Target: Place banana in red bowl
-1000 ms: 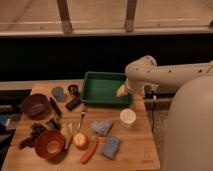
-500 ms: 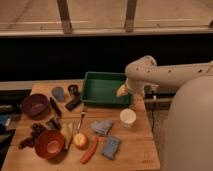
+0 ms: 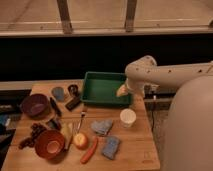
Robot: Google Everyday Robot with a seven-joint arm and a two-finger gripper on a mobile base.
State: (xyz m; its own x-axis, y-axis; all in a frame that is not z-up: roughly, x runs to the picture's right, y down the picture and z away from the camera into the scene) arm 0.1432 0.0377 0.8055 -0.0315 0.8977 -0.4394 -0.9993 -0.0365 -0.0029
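The cream-white gripper (image 3: 121, 91) hangs at the right edge of the green tray (image 3: 102, 94). The banana (image 3: 66, 134) is pale yellow and the red bowl (image 3: 49, 145) orange-red — lighter orange inside. Yellow-red apple (image 3: 80, 140), orange carrot (image 3: 89, 150), maroon bowl (image 3: 35, 105), white cup (image 3: 128, 117), blue sponge (image 3: 111, 147) — all on a tan table (image 3: 136, 146).

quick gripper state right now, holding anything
gripper: cannot be told; it hangs at the green tray's right edge. banana lies beside the red bowl.

Dim warm light reaches the tool (image 3: 121, 91) beside the tray (image 3: 100, 88).
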